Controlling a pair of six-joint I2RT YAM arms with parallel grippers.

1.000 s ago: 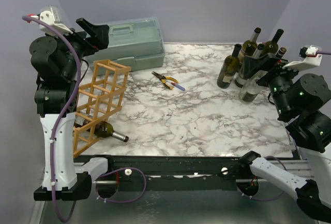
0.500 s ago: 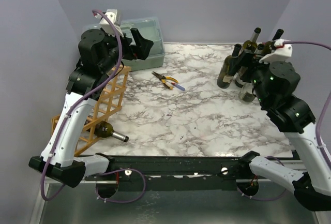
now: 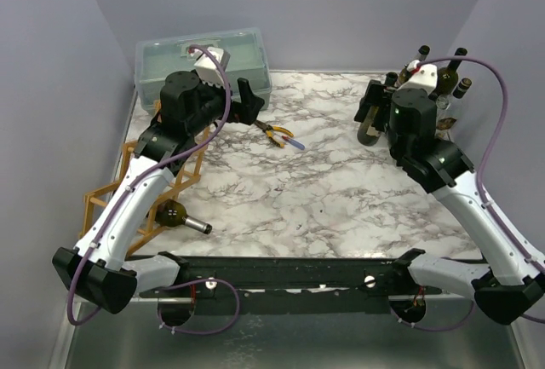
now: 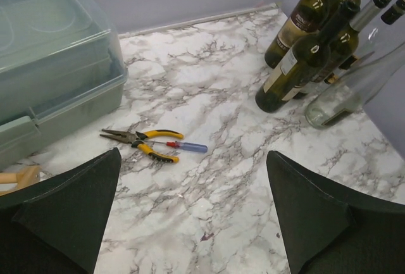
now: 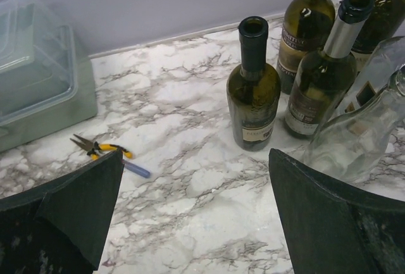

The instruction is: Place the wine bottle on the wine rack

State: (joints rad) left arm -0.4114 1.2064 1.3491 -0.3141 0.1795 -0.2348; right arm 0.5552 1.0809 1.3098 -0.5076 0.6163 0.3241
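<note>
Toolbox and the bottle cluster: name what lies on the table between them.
Yellow-handled pliers and a blue-handled screwdriver lie between the toolbox and the bottles, nearer the toolbox; the left wrist view shows it.

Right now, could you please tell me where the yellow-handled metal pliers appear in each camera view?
Top external: yellow-handled metal pliers upper centre, below-right of the pale green plastic toolbox.
Left wrist: pliers lower left, below the toolbox.
Right wrist: pliers left of centre, below the toolbox.
Shared landmark: the toolbox.
</note>
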